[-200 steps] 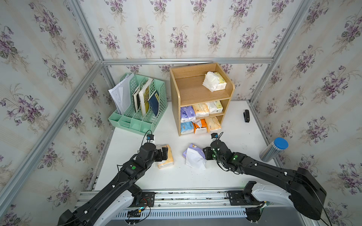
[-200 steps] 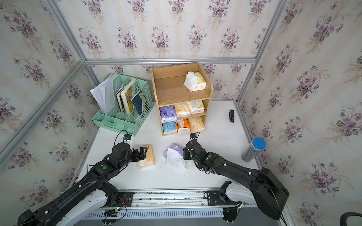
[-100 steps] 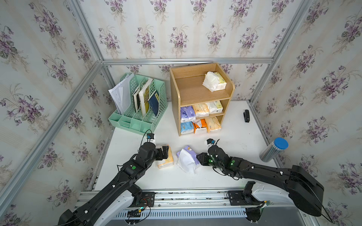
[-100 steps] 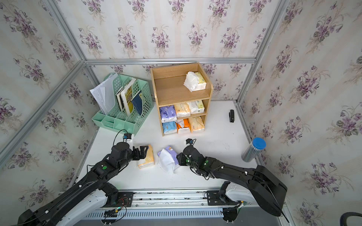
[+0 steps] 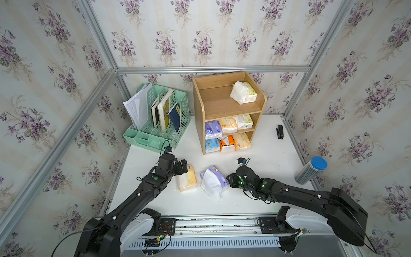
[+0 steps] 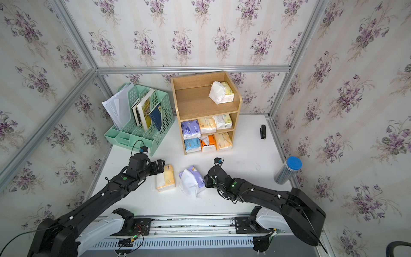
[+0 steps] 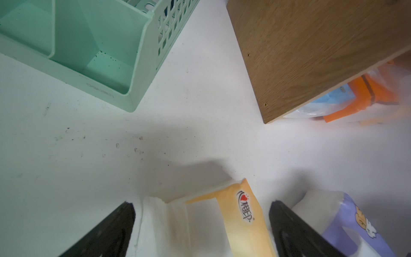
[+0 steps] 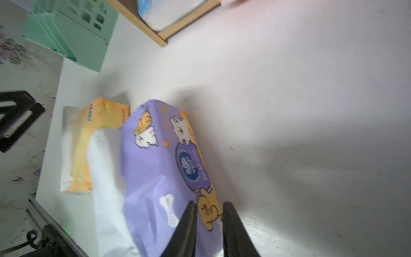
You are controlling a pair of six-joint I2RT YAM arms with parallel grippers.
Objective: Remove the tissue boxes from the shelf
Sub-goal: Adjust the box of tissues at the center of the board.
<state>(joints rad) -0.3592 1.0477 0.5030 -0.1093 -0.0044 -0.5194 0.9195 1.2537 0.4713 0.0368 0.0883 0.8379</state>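
Note:
The wooden shelf (image 5: 220,104) stands at the back with tissue boxes on all three tiers: a pale green-yellow one (image 5: 243,92) on top, three in the middle (image 5: 227,125) and three at the bottom (image 5: 226,143). Two more lie on the table in front. My left gripper (image 7: 202,204) is open and hovers above the end of the yellow pack (image 5: 188,179). My right gripper (image 8: 209,203) is shut on the edge of the purple pack (image 8: 155,166), which lies right beside the yellow one with white tissue spilling out.
A mint-green file rack (image 5: 160,124) with books and papers stands left of the shelf. A small black stapler-like object (image 5: 279,131) lies at the right wall. A cylinder with a blue cap (image 5: 311,170) stands at the table's right edge.
My right gripper has moved left with the purple pack, bringing it up beside the yellow pack. The left arm has moved a little.

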